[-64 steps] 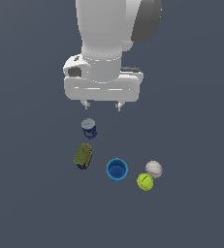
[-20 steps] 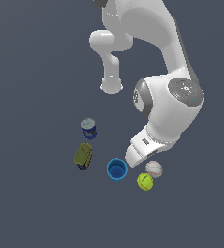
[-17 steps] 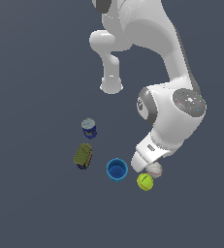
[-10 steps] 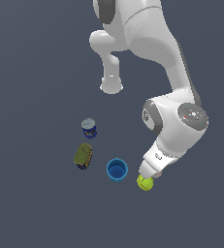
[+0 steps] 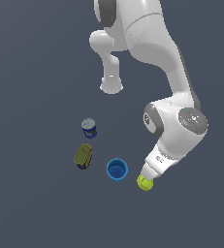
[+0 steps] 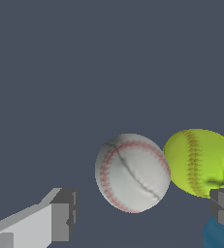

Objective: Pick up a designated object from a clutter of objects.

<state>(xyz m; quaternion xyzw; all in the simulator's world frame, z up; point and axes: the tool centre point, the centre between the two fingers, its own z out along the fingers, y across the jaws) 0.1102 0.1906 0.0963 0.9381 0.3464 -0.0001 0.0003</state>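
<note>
The white baseball (image 6: 132, 173) with red stitching lies on the dark table (image 6: 108, 63), just beside the yellow-green softball (image 6: 200, 162); whether the two touch is hard to tell. In the wrist view the jaws stand wide, one finger on each side of the baseball and clear of it. In the exterior view the arm's end hides the baseball, and only the softball (image 5: 144, 182) shows below it. The blue cup (image 5: 117, 170) stands near, to the exterior view's left; beyond it the olive-yellow can (image 5: 83, 156) and the blue can (image 5: 88, 128) stand upright
</note>
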